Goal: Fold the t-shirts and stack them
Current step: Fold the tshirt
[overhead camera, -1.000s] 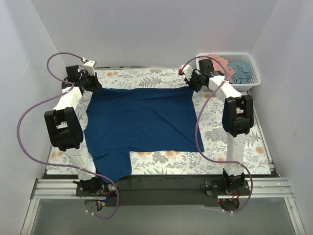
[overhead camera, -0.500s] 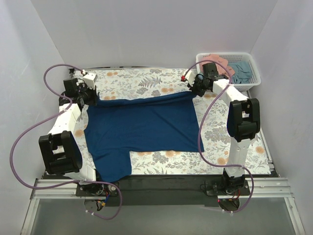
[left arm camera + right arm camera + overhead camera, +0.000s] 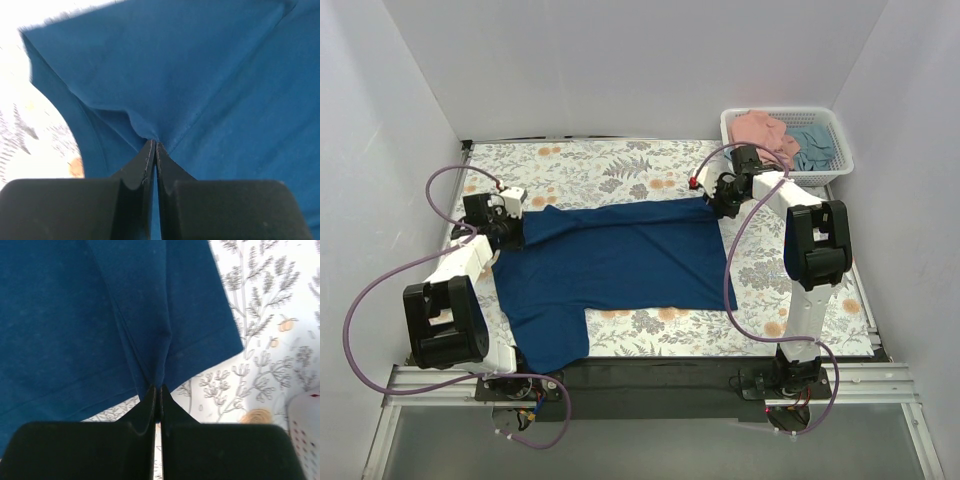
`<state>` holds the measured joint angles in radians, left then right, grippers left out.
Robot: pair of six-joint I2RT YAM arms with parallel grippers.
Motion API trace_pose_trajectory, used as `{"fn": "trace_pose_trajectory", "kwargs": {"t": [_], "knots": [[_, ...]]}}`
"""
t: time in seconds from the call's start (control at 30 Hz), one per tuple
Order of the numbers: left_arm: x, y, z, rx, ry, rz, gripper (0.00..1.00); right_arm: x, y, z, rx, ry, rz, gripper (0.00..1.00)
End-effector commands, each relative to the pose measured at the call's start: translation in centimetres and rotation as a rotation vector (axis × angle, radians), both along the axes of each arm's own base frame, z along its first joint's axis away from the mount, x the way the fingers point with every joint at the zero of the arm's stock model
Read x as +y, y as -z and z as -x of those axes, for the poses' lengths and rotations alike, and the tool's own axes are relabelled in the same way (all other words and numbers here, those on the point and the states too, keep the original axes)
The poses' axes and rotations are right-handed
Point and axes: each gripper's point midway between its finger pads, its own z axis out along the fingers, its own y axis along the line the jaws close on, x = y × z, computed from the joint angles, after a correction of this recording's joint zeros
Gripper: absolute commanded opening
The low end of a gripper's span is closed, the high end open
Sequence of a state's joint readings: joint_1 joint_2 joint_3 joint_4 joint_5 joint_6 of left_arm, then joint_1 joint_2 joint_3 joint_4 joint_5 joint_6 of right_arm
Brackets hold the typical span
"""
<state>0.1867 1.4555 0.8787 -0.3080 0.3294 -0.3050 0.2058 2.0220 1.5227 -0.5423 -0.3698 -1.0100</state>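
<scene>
Two closed grippers pinch the far corners of a dark navy blue cloth t-shirt [image 3: 620,260].

Left gripper [image 3: 154,146] has its black fingers pressed together on a bunched pleat of the navy cloth at the shirt's far left corner. Right gripper [image 3: 157,388] is likewise clamped on a gathered fold at the far right corner, by the hem. The shirt lies spread over the middle of the floral-printed table covering [image 3: 610,165], with one sleeve reaching toward the near left edge. At the table's far right corner stands a white plastic lattice basket [image 3: 836,150]. It holds a crumpled salmon pink t-shirt [image 3: 760,128] and, beside it on the right, a light teal-blue t-shirt [image 3: 812,146].
</scene>
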Motion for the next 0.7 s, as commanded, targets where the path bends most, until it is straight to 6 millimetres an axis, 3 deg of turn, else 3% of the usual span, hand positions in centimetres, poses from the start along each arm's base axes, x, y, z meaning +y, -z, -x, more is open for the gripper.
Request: {"fn": "trace_pose_trajectory", "kwargs": {"t": [0.0,0.17,0.27,0.57,0.67], "knots": [[0.5,0.0,0.9,-0.021,-0.001,-0.05,0.0,0.1,-0.4,1.0,-0.003,-0.04,0.021,0.01],[0.7,2.4,2.3,0.039,0.018,-0.073,0.0,0.1,0.8,1.4,0.025,-0.042,0.046,0.01],[0.9,2.8,2.6,0.049,0.036,-0.094,0.0,-0.3,1.2,1.4,0.024,-0.045,0.072,0.01],[1.3,0.5,1.0,-0.008,0.021,-0.109,0.0,0.0,-1.0,1.6,0.001,-0.043,0.061,0.01],[1.4,0.4,0.8,-0.011,0.03,-0.119,0.0,-0.1,-0.6,2.1,0.016,-0.048,0.069,0.01]]}}
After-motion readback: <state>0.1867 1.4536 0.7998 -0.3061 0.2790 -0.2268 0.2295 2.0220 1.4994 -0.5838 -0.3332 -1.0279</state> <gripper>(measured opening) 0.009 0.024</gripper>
